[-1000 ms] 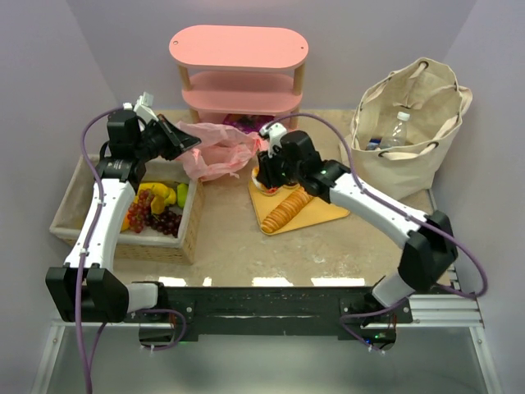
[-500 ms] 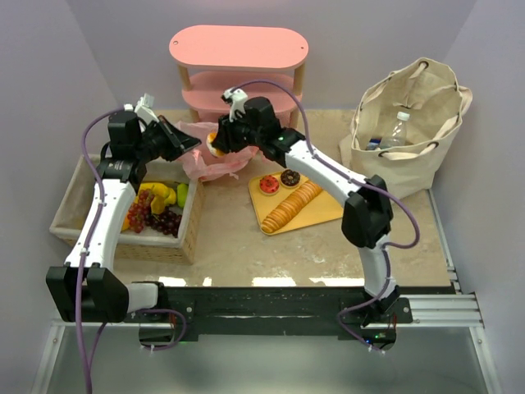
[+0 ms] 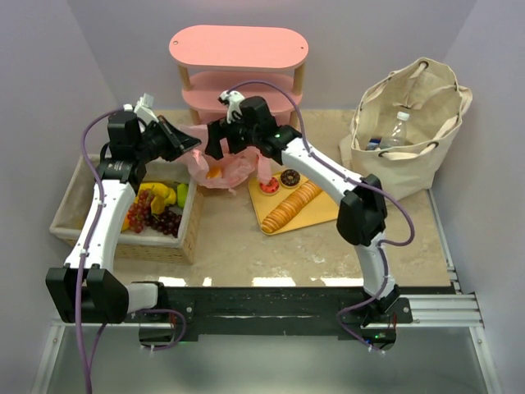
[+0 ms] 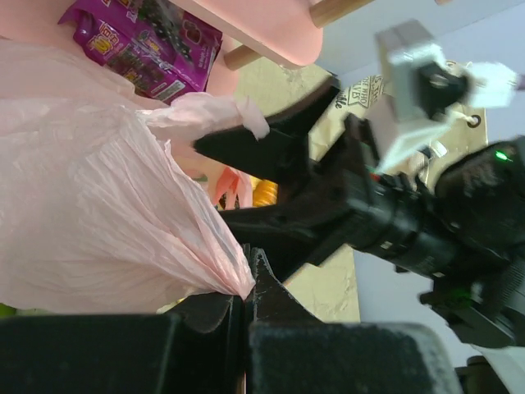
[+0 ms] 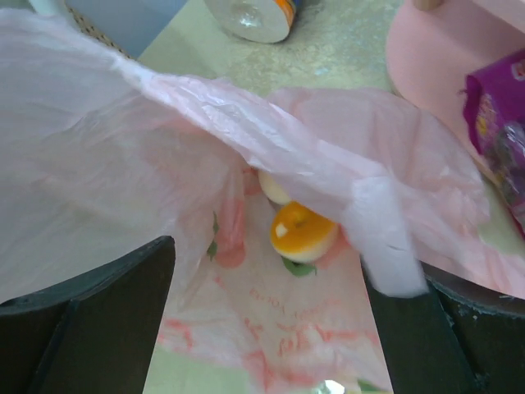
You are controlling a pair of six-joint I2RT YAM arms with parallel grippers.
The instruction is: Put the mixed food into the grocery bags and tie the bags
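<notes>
Two robot arms meet over a thin pink plastic bag (image 3: 234, 168) at the far middle of the worktop (image 3: 246, 246). From overhead, the left claw (image 3: 190, 141) holds the bag's left rim up, and the right claw (image 3: 216, 150) hangs over the bag's mouth. This view shows the stiff beige canvas bag (image 3: 402, 168) standing upright at the far right with a clear water bottle (image 3: 396, 131) inside. It also shows a woven basket (image 3: 152, 246) on the left and a flat yellow tray (image 3: 324, 213) between them.

The left wrist view shows close up what the overhead view cannot: the left claw's fingers pressed together on a pinch of crinkled, translucent film.

The right wrist view looks down into the bag. The right claw's two dark fingers (image 5: 90, 320) stand wide apart, holding nothing. A round bun with a glossy orange top (image 5: 303, 231) lies on the bag's floor, touching a paler item (image 5: 275, 187). A can (image 5: 254, 16) lies on its side on the worktop beyond the bag
</notes>
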